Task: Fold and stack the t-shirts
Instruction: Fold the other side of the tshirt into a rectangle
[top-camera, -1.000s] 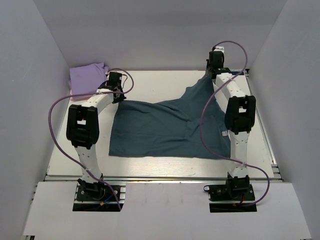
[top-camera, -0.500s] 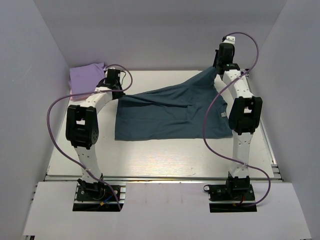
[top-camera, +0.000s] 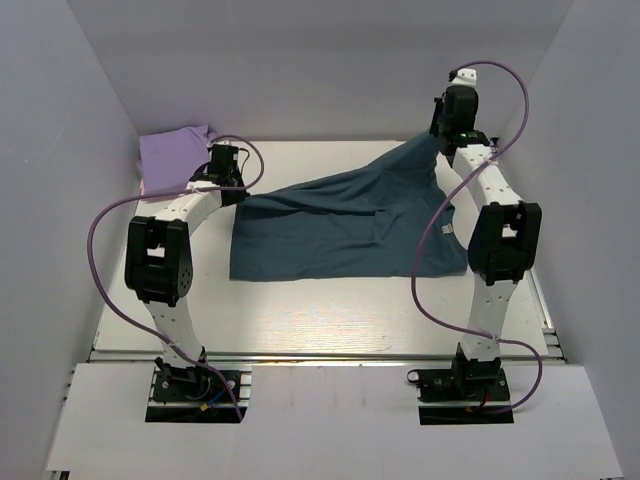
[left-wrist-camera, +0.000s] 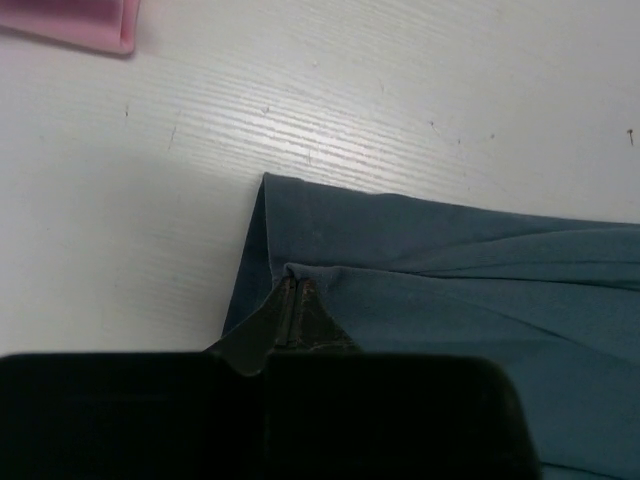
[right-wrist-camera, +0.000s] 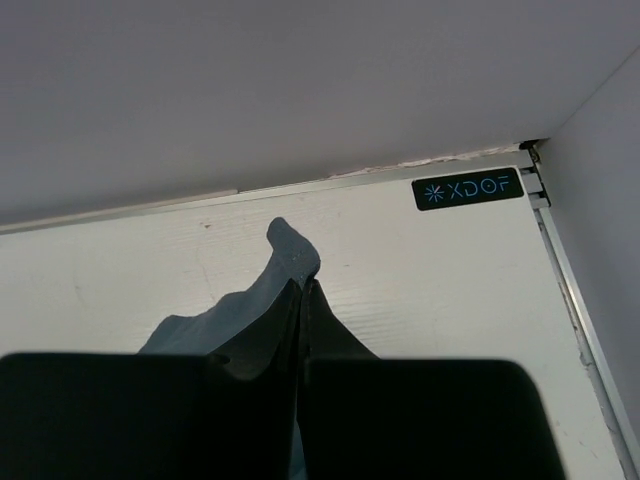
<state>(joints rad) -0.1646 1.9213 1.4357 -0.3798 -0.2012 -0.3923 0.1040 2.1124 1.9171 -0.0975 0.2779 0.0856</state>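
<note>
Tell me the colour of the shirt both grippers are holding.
Plain dark teal-blue t-shirt; top external view shows it best.

Overhead looks down; close wrist views apparently share t-shirt (top-camera: 340, 225).

Teal shirt (top-camera: 340, 225), matt cloth, softly creased, lavender shirt (top-camera: 172, 155), matt cloth, far left corner, pink shirt (left-wrist-camera: 70, 20), smooth cloth, table (top-camera: 320, 310), white, finely grained, slight sheen, metal rail (top-camera: 320, 354), near edge

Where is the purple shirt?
In the top view, the purple shirt lies in the far left corner of the table, just beyond the left end effector and apart from the teal shirt.
</note>
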